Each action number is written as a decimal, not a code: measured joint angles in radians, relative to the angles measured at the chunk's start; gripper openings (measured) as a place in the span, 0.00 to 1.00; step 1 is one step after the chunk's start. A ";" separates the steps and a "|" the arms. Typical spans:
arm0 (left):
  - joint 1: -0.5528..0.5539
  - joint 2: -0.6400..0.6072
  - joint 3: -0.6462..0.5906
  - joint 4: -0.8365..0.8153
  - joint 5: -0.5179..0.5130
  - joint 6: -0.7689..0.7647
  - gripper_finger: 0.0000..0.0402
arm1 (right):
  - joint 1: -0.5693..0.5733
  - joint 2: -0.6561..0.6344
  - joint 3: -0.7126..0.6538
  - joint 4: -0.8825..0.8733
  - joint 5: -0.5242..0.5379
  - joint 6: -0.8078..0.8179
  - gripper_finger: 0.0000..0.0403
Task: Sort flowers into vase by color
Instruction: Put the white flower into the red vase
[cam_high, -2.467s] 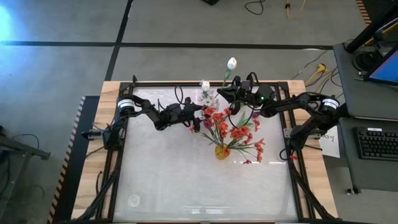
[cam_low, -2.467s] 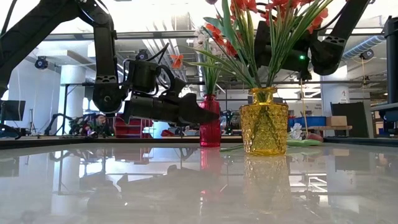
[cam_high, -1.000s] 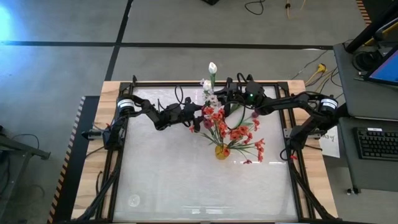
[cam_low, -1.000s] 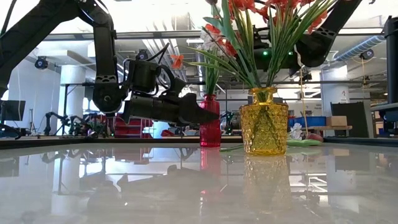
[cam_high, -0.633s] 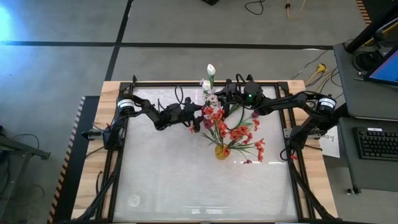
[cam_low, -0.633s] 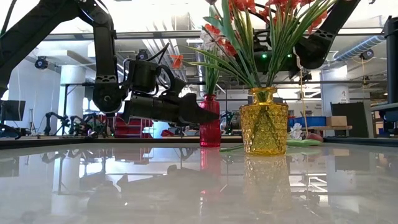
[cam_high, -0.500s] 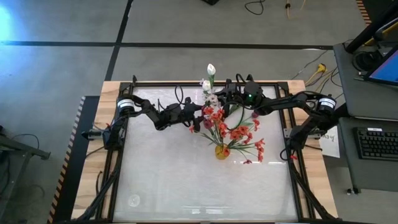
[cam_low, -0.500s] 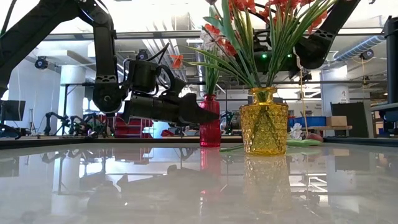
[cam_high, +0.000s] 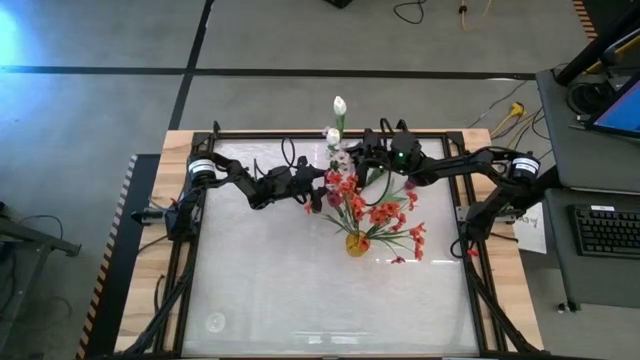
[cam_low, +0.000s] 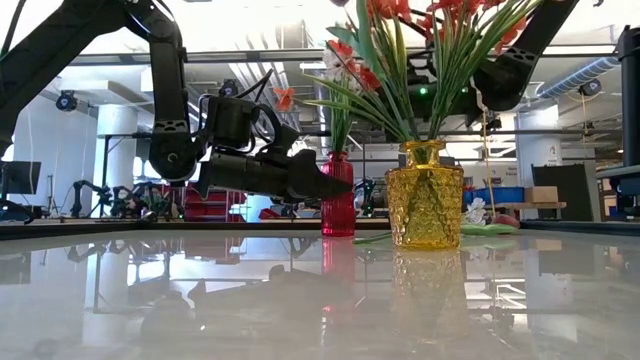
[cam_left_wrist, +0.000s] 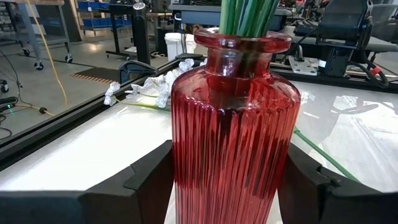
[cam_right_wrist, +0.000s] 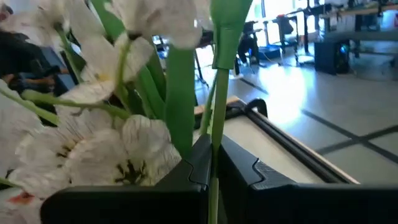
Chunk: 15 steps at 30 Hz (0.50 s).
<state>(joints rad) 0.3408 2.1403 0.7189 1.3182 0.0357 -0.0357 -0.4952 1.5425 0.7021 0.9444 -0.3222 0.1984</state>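
The white tulip (cam_high: 339, 104) looks light and springy – a thin plastic stem (cam_right_wrist: 219, 93) that will bend and wobble, so it is best pinched low on the stem, away from the soft head. That is how the right gripper (cam_high: 362, 148) has it: its fingers (cam_right_wrist: 205, 163) are clamped tight on the green stem, the flower held up over the far edge of the desk (cam_high: 300, 290), just beside the white blossoms (cam_right_wrist: 121, 155) already standing in the red vase (cam_left_wrist: 233, 130). The left gripper (cam_left_wrist: 224, 180) steadies that vase, its fingers (cam_left_wrist: 149, 177) spread wide around the ribbed glass, which looks slippery and breakable. The yellow vase (cam_low: 425, 195) with the red-orange flowers (cam_high: 372, 212) stands nearer the middle. Compared with a couple of seconds ago, the tulip has swung leftward toward the red vase – the left gripper has not moved.
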 joint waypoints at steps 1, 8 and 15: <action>0.000 0.000 0.000 0.000 0.000 0.000 0.54 | 0.000 0.003 0.000 -0.002 0.001 -0.003 0.03; 0.000 0.000 0.000 -0.001 0.000 -0.010 0.54 | 0.001 0.025 0.000 0.007 0.009 -0.007 0.03; 0.000 0.000 -0.001 -0.002 0.000 -0.028 0.54 | 0.001 0.058 0.000 0.015 0.030 -0.017 0.03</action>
<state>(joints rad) 0.3408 2.1403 0.7181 1.3159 0.0353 -0.0635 -0.4946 1.6000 0.7021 0.9592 -0.2920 0.1812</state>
